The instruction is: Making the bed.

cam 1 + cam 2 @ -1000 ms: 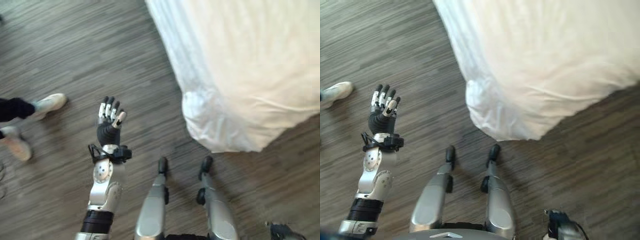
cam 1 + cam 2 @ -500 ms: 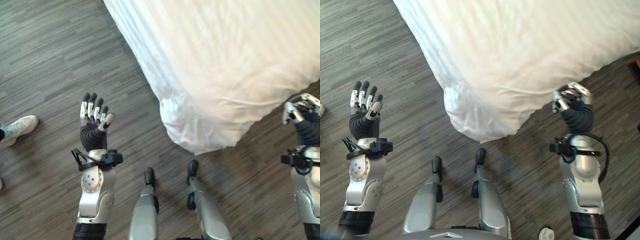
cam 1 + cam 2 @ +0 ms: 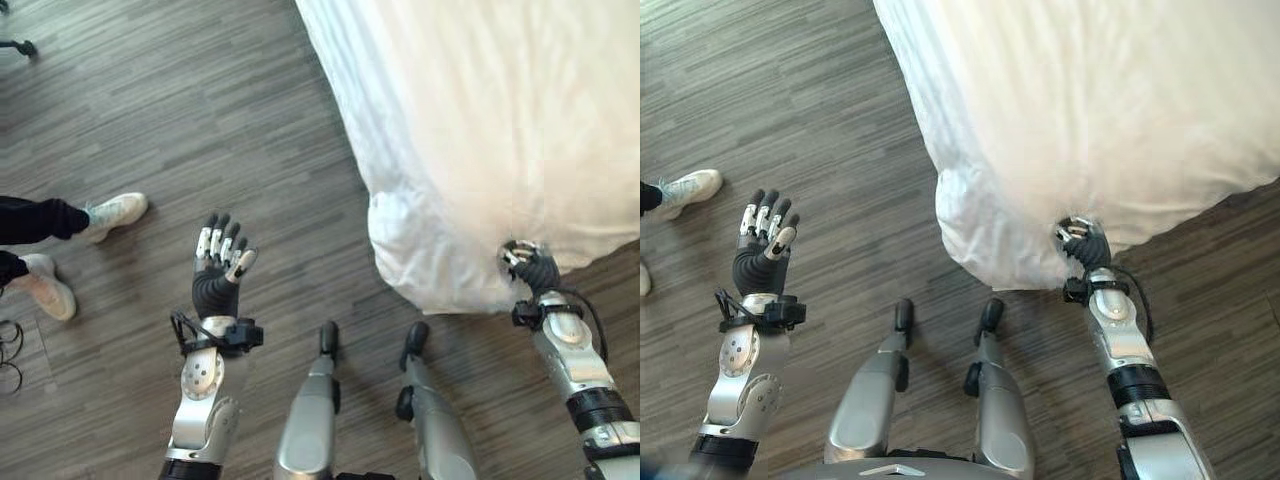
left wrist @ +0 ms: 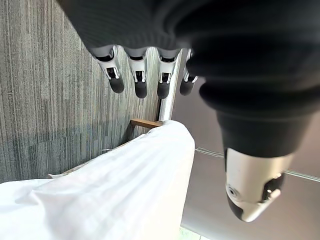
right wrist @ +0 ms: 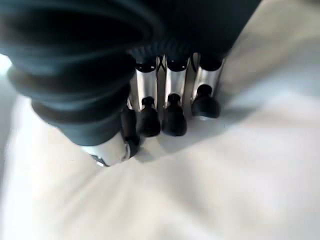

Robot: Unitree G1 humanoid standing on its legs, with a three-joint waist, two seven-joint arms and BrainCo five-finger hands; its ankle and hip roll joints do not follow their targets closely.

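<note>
A white duvet (image 3: 480, 120) covers the bed, and its bunched corner (image 3: 410, 250) hangs down toward the floor. My right hand (image 3: 528, 268) is at the duvet's lower edge just right of that corner. In the right wrist view its fingers (image 5: 172, 107) are curled against the thumb with the white cloth (image 5: 225, 190) pressed under their tips. My left hand (image 3: 218, 270) is held up over the floor left of the bed, away from the duvet, with straight fingers (image 4: 140, 82) and nothing in it.
A person's white shoes (image 3: 112, 212) (image 3: 45, 292) stand on the grey wood floor (image 3: 200, 100) at the left. A wooden part of the bed frame (image 4: 146, 123) shows under the duvet's far side in the left wrist view.
The camera has shifted. My right hand has come in from beside the bed to the duvet's edge near the corner, its fingers still curled. The left hand stays raised and open.
</note>
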